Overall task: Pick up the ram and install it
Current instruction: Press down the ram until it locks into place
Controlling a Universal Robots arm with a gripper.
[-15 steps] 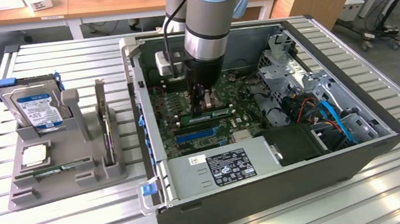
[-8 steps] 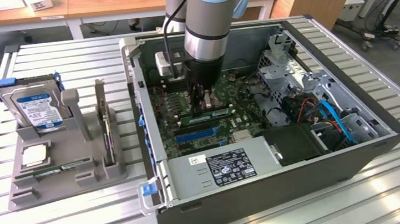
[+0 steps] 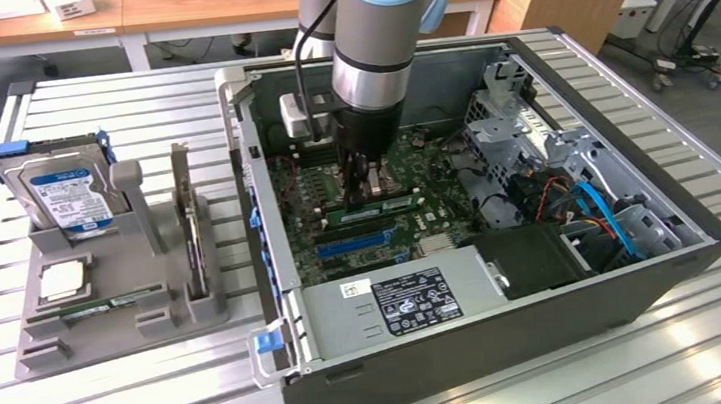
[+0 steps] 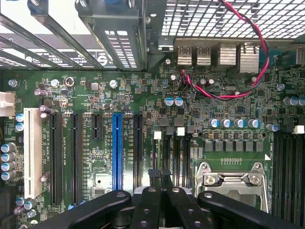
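My gripper (image 3: 360,200) reaches down into the open computer case (image 3: 484,350) and stands shut just above the green motherboard (image 3: 331,180). The ram (image 3: 396,201), a narrow green stick with a pale label, sits on the board right at the fingertips, reaching out to both the exterior view's left and right of them. Whether they touch it I cannot tell. In the wrist view the gripper (image 4: 159,175) has its dark fingers (image 4: 147,200) pressed together over the black memory slots (image 4: 174,152), with nothing visible between them.
A grey holder (image 3: 119,328) on the slatted table, at the exterior view's left, carries a silver hard drive (image 3: 65,193) with a blue label and a square processor chip (image 3: 63,281). The processor socket (image 4: 233,179) and a long blue slot (image 4: 117,148) flank the fingers. Cables crowd the case's right side.
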